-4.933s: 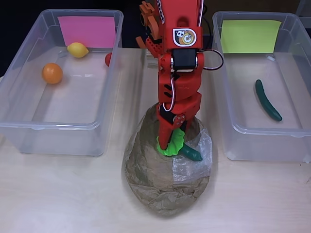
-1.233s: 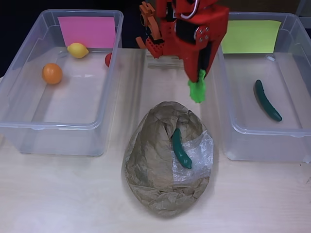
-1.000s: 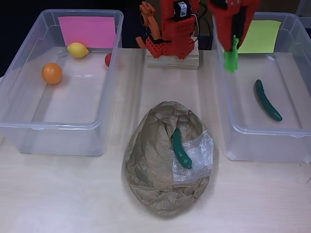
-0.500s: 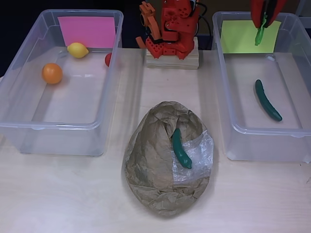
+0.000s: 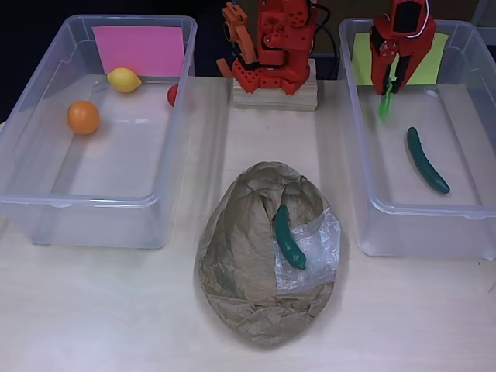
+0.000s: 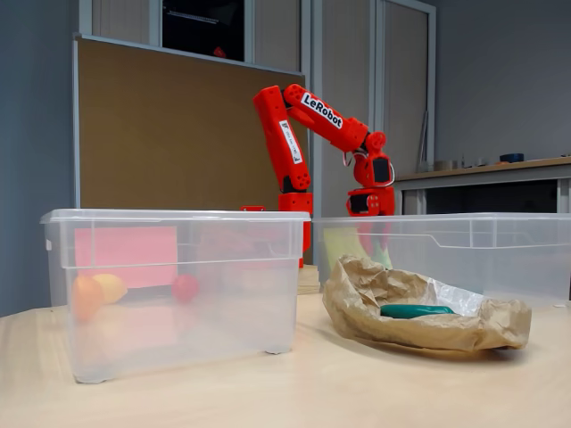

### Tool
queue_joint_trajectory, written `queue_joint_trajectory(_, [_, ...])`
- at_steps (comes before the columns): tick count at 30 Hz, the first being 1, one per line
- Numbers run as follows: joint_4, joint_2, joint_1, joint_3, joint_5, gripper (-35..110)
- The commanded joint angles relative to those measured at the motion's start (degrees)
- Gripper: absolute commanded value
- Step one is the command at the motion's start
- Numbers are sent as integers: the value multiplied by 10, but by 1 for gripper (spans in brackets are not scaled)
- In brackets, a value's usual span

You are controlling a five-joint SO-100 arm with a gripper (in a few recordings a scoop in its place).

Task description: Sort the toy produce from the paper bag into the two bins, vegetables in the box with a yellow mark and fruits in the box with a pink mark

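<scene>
In the overhead view, the gripper [image 5: 387, 85] is seen lowered inside the yellow-marked bin [image 5: 465, 205], near the yellow label [image 5: 403, 58]. The jaws are closed on a bright green leafy toy [image 5: 384, 105], whose tip hangs below them; whether it touches the bin floor cannot be told. A dark green cucumber [image 5: 427, 160] already lies in the same bin, well apart from the gripper. In the pink-marked bin [image 5: 23, 205] a lemon [image 5: 124, 79], an orange [image 5: 83, 117] and a small red fruit [image 5: 172, 94] are found, so three fruits and one vegetable are judged sorted, with a second vegetable about to be released. On the crumpled paper bag [image 5: 248, 271] one dark green vegetable [image 5: 289, 239] is left lying at the opening; anything deeper in the bag is hidden.

In the fixed view, the height of things is given: the arm [image 6: 312, 116] is seen bent down behind the far bin, with the gripper [image 6: 370, 234] dipping below the rim, its jaws blurred by the plastic wall so that their state cannot be told there. The remaining green vegetable [image 6: 415, 311] is seen resting flat in the bag [image 6: 419, 325]. The fruits [image 6: 98, 294] appear only as soft colours through the near bin [image 6: 178, 294]. The cucumber is placed by the overhead view alone.
</scene>
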Motion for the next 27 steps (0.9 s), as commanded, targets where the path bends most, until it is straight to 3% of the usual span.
queue_joint_trajectory(1, [-50, -13, -6, 12, 4, 21])
queue_joint_trajectory(4, [-50, -19, -6, -6, -3, 31])
queue_joint_trajectory(9, [-23, -2, 4, -54, -55, 31])
queue_joint_trajectory(13, [12, 15, 37, -134, -163, 31])
queue_joint_trajectory(18, [142, 18, 118, -287, -304, 31])
queue_joint_trajectory(21, [169, 18, 191, -362, -428, 31])
queue_joint_trajectory(27, [180, -41, 352, -539, -778, 31])
